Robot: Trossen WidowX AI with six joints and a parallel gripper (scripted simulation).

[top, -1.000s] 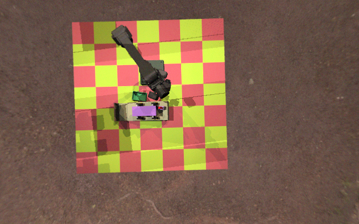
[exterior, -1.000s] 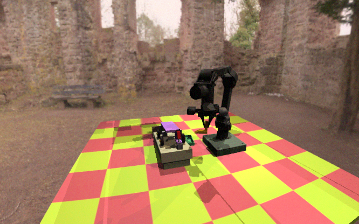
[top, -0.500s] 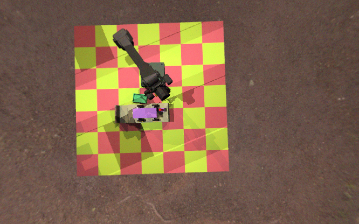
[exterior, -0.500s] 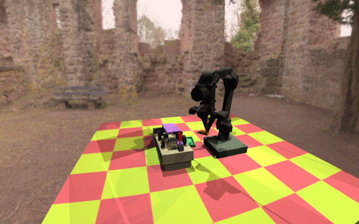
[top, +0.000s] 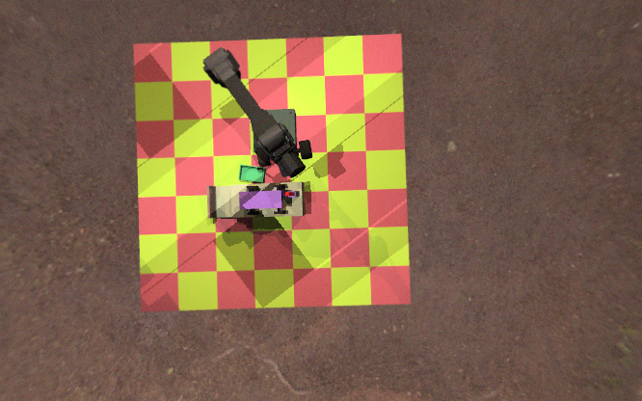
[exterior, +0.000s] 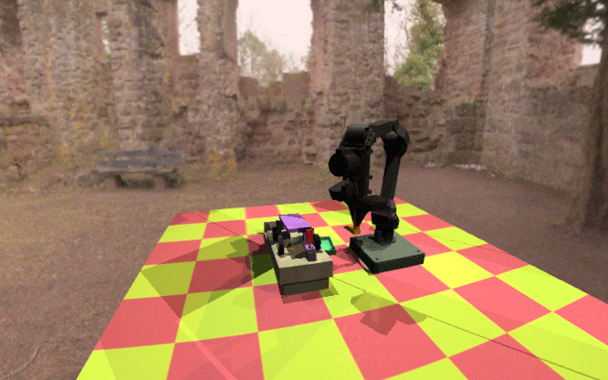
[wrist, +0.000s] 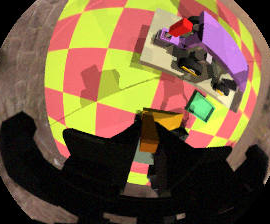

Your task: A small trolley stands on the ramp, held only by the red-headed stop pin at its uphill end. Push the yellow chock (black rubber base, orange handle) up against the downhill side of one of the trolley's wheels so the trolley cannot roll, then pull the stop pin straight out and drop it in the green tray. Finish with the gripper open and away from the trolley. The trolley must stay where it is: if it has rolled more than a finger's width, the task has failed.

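The claw (exterior: pixel 355 226) is clamped on the chock's orange handle (wrist: pixel 166 121), carrying the chock (exterior: pixel 354 229) just above the tabletop (exterior: pixel 462 292), with the trolley (exterior: pixel 293 223) on its ramp (exterior: pixel 304 271) waiting beyond the green tray (wrist: pixel 200 107).

The purple-topped trolley (exterior: pixel 294 221) stands on the ramp (exterior: pixel 302 270), red-headed stop pin (exterior: pixel 309 235) upright at its end; green tray (exterior: pixel 328 245) beside; chock's orange handle (exterior: pixel 354 229) clamped in the pincer (exterior: pixel 355 226).

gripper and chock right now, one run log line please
phase: carrying chock | gripper: shut on chock by its orange handle, off the ramp | stop pin: in place | trolley: on ramp | green tray: holds no pin
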